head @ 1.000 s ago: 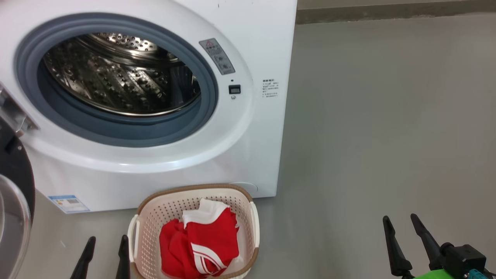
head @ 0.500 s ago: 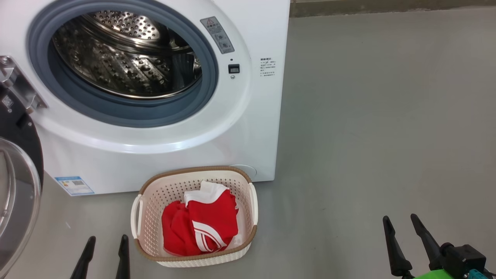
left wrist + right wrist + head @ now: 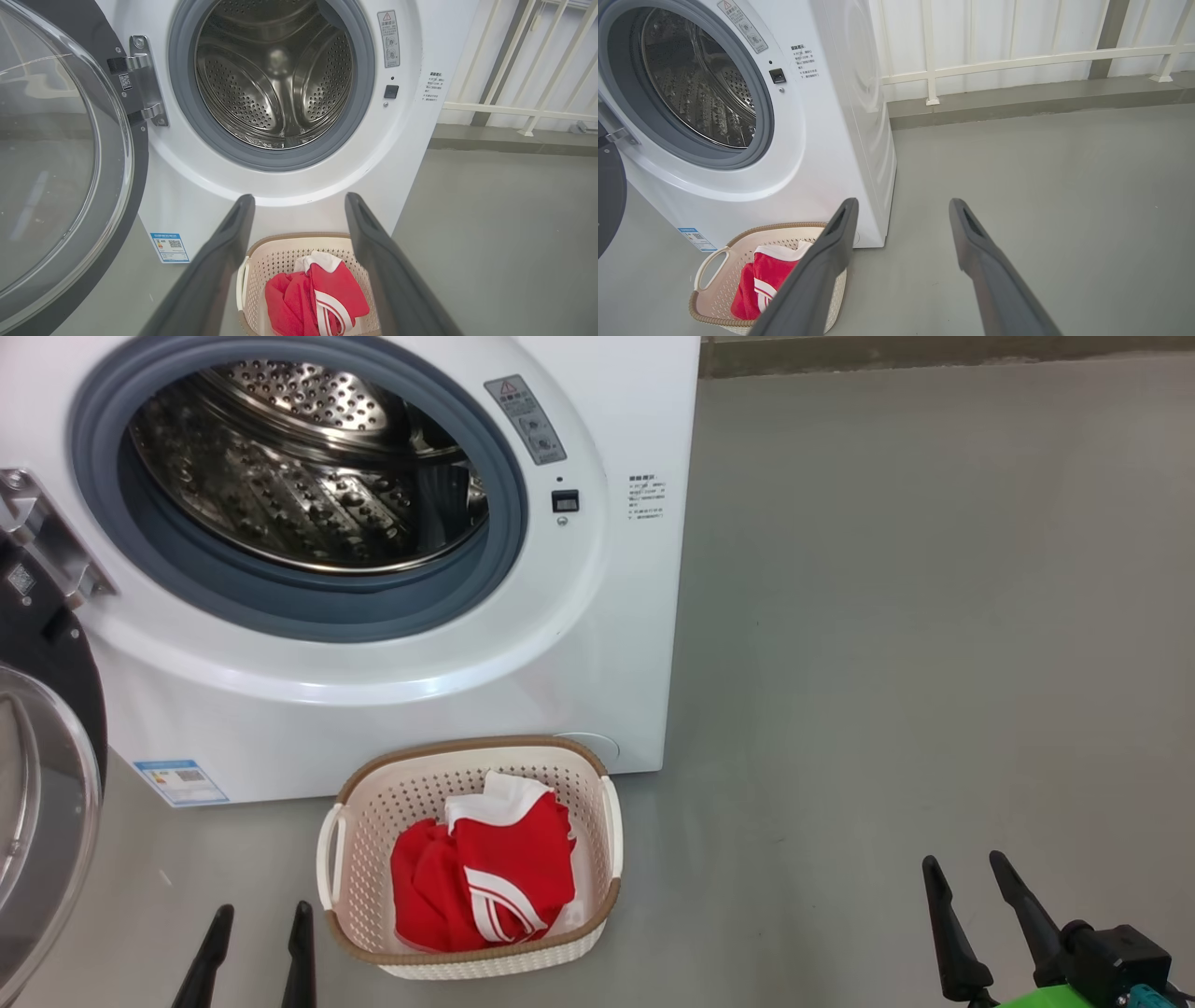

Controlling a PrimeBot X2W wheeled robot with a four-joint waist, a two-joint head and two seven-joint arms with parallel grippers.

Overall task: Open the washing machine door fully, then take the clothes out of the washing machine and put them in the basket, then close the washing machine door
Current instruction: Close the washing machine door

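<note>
Since the clothes already lie bunched in the basket, which stands on the floor just in front of the washing machine, and the drum looks empty as far as the views reach, the step in hand is judged to be closing the washing machine door. That door hangs swung out on its hinge at the machine's left side. The left gripper, low in the head view just left of the basket, stands wide and empty. The right gripper, well apart over bare floor, is wide and empty too. The left arm looks the nearer one, so it would suit the push. It should probably get behind the door's free edge, far from the hinge, and press on the black rim rather than the glass. It should then sweep the door round in its own arc, passing clear of the basket, and press until the latch catches. Compared with a second ago, the whole head view has shifted: the machine and basket sit higher, and the basket's near rim now shows whole. That is the camera moving. The basket and clothes keep their place against the machine, and both grippers stay equally wide in their corners.
</note>
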